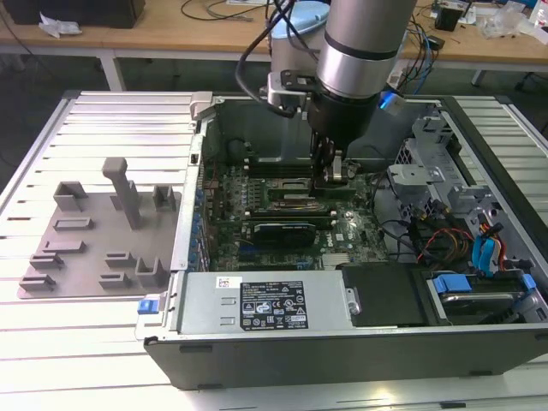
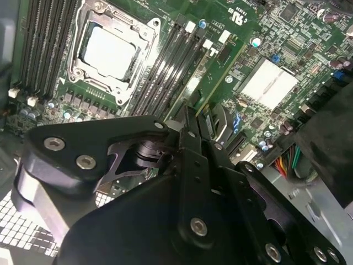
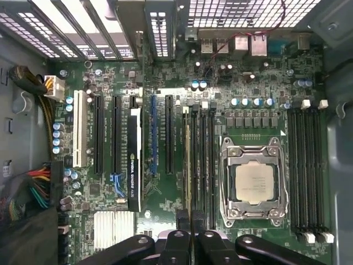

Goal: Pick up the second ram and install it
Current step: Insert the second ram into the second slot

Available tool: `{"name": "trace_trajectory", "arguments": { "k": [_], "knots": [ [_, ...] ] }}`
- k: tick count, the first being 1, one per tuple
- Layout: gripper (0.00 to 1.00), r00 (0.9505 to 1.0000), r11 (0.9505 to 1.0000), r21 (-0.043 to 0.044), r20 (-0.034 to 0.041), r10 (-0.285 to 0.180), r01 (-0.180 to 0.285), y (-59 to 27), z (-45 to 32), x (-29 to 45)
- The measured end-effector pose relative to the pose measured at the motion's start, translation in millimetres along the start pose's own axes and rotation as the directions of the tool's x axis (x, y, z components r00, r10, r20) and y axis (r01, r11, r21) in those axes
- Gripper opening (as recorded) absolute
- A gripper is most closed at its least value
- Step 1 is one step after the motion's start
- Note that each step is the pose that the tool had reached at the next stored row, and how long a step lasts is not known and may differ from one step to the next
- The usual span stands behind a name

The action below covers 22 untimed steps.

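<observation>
The second ram [image 2: 218, 76] is a slim green stick seen edge-on, running away from the fingertips along the row of black memory slots [image 2: 165, 72]. My gripper [image 2: 191, 122] is shut on its near end. In the first wrist view the ram [image 3: 188, 165] lines up with the slot nearest the blue slot, beside the processor socket [image 3: 255, 182], with the gripper [image 3: 190, 221] just behind it. In the exterior view the gripper [image 1: 330, 175] reaches down into the open computer case, over the motherboard [image 1: 282, 214]. I cannot tell whether the stick is seated or just above the slot.
A black card [image 3: 135, 160] stands in a slot a few rows from the ram. The grey tray [image 1: 86, 248] with upright fixtures lies at the exterior view's left of the case. The power supply [image 1: 257, 304] and cable bundles [image 1: 445, 240] crowd the near and right sides of the case.
</observation>
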<state>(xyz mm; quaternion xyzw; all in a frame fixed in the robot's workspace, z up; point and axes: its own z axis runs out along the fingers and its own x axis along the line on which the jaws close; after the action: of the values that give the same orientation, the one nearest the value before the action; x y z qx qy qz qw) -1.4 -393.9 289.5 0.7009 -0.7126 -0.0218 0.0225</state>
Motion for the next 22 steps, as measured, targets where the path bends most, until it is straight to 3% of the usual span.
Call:
{"name": "trace_trajectory", "arguments": {
  "k": [2, 4, 7, 11, 12, 22],
  "knots": [
    [0.1, 1.0, 1.0, 0.0, -0.0032, 0.0, 0.0, -0.2, 3.0, 0.0],
    [0.1, 1.0, 1.0, 0.0001, -0.0045, 0.0, 0.0, -0.7, 12.0, 0.0],
    [0.1, 1.0, 1.0, 0.0001, -0.0047, 0.0, 0.0, 1.1, 20.6, -15.8],
    [0.1, 1.0, 1.0, 0.0, -0.005, 0.0, 0.0, 17.1, 31.3, -16.2],
    [0.1, 1.0, 1.0, 0.0003, -0.005, 0.0, 0.0, 24.7, 34.7, -16.1],
    [0.1, 1.0, 1.0, 0.0003, -0.0048, 0.0, 0.0, 18.8, 45.3, -17.9]
  ]
}}
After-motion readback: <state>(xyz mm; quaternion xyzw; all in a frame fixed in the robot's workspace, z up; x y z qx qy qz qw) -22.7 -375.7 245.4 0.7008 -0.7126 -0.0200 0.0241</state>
